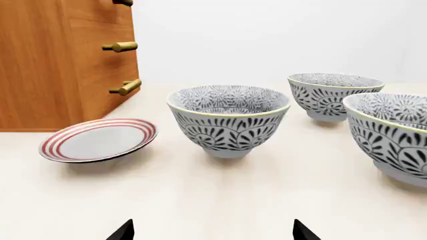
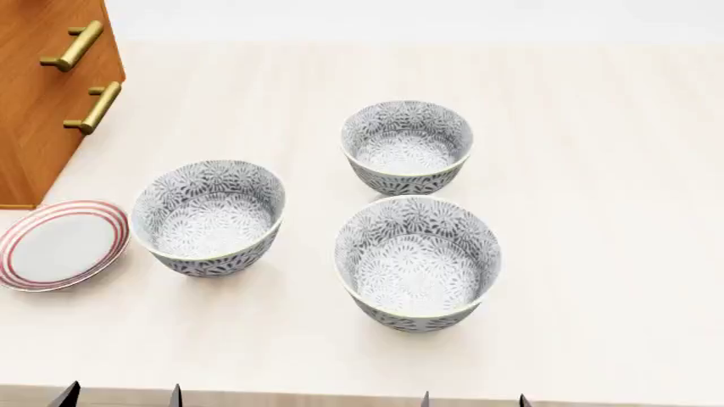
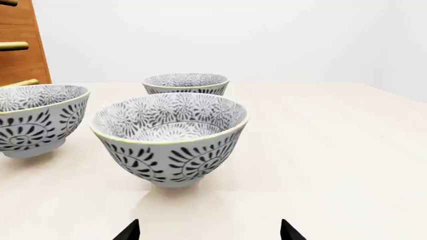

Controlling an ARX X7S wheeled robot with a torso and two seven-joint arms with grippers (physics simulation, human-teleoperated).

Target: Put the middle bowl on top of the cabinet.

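Seemingly the middle bowl (image 2: 408, 146), at upper centre of the head view, lies beyond both grippers, fingers apart; the right gripper (image 2: 476, 398) looks nearer than the left gripper (image 2: 122, 396).

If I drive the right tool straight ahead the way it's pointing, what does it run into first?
Most likely the nearest patterned bowl, which stands left of centre ahead of the right tool in its wrist view. The tool's tips are spread wider than the bowl's foot. A second bowl stands farther behind; how far is unclear.
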